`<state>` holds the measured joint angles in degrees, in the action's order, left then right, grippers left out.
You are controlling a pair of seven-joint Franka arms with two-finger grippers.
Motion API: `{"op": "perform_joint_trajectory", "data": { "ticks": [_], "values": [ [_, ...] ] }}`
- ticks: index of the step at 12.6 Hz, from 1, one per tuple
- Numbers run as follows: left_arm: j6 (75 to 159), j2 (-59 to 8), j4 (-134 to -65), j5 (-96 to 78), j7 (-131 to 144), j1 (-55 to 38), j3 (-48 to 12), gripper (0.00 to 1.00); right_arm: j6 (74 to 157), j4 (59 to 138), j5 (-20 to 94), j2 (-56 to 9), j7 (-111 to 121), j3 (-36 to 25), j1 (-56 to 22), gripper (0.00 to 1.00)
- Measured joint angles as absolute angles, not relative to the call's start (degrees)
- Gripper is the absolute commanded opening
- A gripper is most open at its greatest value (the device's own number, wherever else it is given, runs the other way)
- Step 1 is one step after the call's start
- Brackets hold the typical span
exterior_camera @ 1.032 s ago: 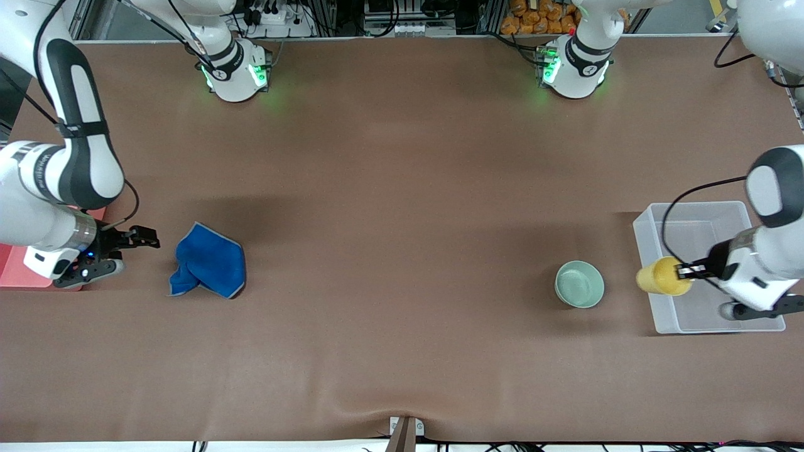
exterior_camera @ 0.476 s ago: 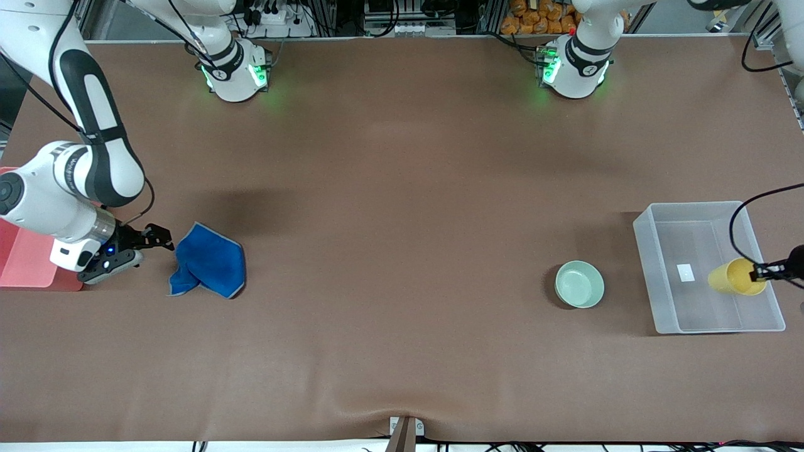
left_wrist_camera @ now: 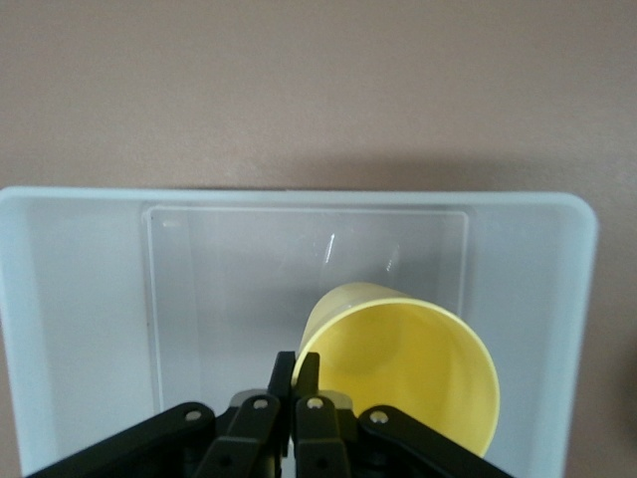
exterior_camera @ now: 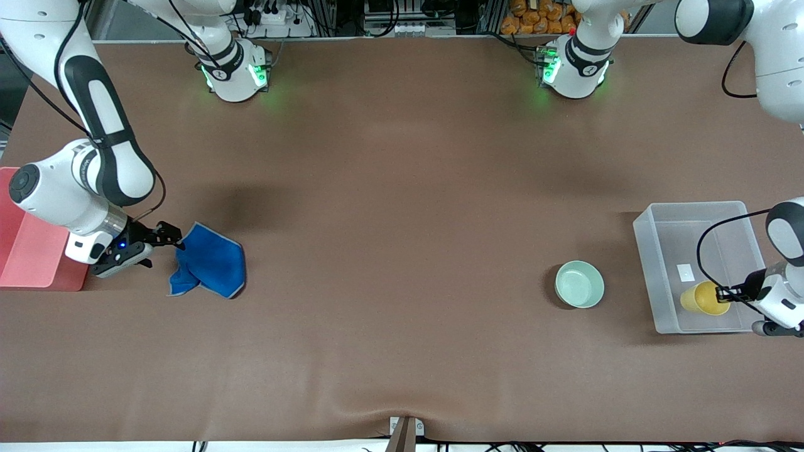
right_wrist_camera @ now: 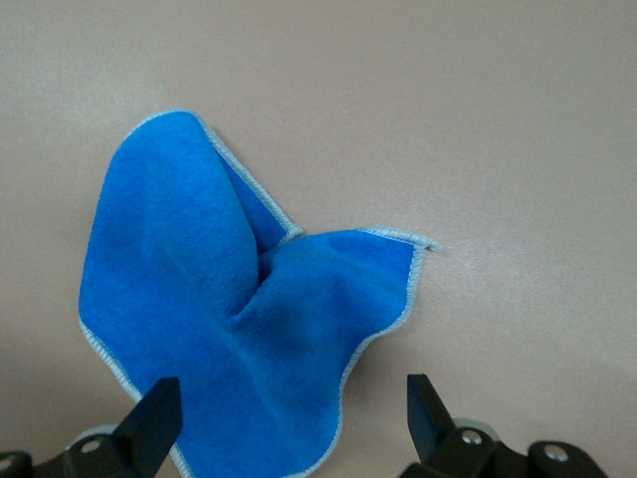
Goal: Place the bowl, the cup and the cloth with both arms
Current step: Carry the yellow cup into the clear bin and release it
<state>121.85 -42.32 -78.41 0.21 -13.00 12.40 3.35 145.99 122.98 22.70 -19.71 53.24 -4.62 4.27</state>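
I'm seeing the clear tub [exterior_camera: 653, 263] sitting at the left arm's end of the table, under my left gripper [exterior_camera: 723, 293]. The cloth [exterior_camera: 210, 262] is lying crumpled on the table, well below the spread, empty fingers of my right gripper [exterior_camera: 171, 235]. The bowl [exterior_camera: 579, 284] is resting beside the tub, well apart from both grippers. The left fingers are pinching the rim of the cup [exterior_camera: 703, 298], tilted over the tub's inside.
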Motion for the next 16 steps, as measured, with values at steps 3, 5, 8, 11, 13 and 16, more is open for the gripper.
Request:
{"op": "perform_joint_trajectory", "data": {
  "ticks": [3, 5, 8, 11, 13, 16],
  "values": [
    [124.1, -43.4, -78.9, 0.2, -13.0, 12.4, 3.3, 0.00, 146.8, 124.1, 28.4, -19.7, 55.1, -4.5, 2.8, 1.00],
    [126.6, -44.1, -80.1, 0.2, -13.0, 12.2, 3.1, 0.00, 147.2, 124.6, 29.9, -19.7, 55.8, -4.5, 2.4, 1.00],
    [127.3, -44.4, -80.5, 0.2, -13.0, 12.1, 3.1, 0.75, 149.7, 125.7, 35.6, -19.7, 61.7, -4.5, 2.4, 1.00],
    [127.6, -44.4, -80.4, 0.2, -13.6, 12.0, 3.1, 1.00, 151.6, 127.2, 43.9, -20.1, 70.4, -4.5, 2.2, 1.00],
    [127.5, -44.2, -80.0, 0.2, -13.9, 12.0, 3.1, 1.00, 151.7, 127.5, 50.4, -20.7, 77.1, -4.5, 2.2, 1.00],
    [123.1, -41.3, -79.2, 0.3, -13.9, 11.6, 3.1, 1.00, 151.8, 127.7, 60.7, -22.2, 88.2, -4.5, 2.2, 0.65]
  ]
}}
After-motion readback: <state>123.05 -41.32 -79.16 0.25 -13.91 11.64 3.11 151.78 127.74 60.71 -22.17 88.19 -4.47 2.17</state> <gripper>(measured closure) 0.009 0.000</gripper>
